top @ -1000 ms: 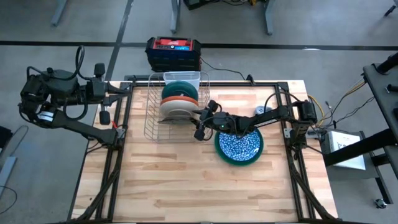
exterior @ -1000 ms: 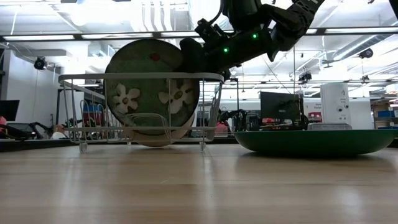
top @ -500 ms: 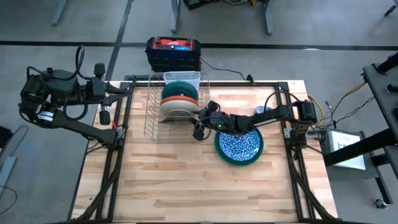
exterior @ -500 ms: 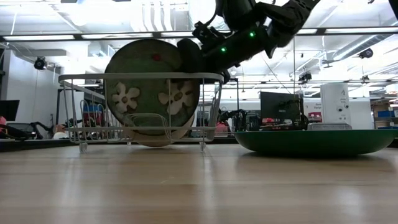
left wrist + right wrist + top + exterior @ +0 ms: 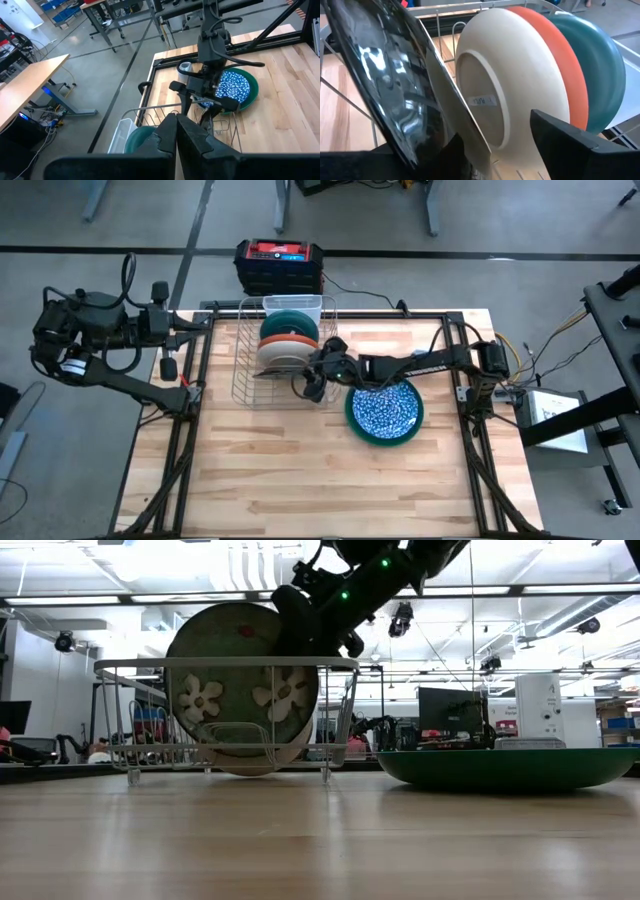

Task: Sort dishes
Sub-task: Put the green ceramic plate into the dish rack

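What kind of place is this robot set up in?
Probably a robotics lab or workshop: a wooden table on a bare concrete floor, metal workbenches behind, and computer monitors under ceiling strip lights.

Robotics lab or workshop, open-plan. Pale wood worktable with a black metal frame sits on a grey concrete floor marked by a dark stripe. Red-and-black box on the floor at 12 o'clock from the table, cable running off it. Loose wiring and white equipment at 3 o'clock. Level across the table: ceiling strip lights, exposed ducts, a monitor, a white cabinet. Left wrist view shows more desks, metal-legged benches, blue bins.
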You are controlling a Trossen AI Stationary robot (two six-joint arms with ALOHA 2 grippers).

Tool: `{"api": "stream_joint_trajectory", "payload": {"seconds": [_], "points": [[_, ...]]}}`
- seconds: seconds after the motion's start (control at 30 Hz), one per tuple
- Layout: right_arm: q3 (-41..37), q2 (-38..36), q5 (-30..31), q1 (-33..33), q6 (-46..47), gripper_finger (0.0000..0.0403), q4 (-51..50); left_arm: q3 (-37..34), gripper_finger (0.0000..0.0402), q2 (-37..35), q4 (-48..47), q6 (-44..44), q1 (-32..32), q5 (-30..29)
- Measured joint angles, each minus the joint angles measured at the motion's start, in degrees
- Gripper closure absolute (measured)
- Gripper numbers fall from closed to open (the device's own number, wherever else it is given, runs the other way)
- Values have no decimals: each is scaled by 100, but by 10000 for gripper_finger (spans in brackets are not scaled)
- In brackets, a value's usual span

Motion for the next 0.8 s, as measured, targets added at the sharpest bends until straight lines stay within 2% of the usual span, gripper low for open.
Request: {"api": "stream_joint_trajectory", "payload": {"seconds": [0.37,0.8], "points": [[314,-7,0,0,-200,96,-281,0,401,0,0,-1,0,-2],[550,-7,-153,-200,-376,110,-343,0,401,4,0,-1,0,-2]]}}
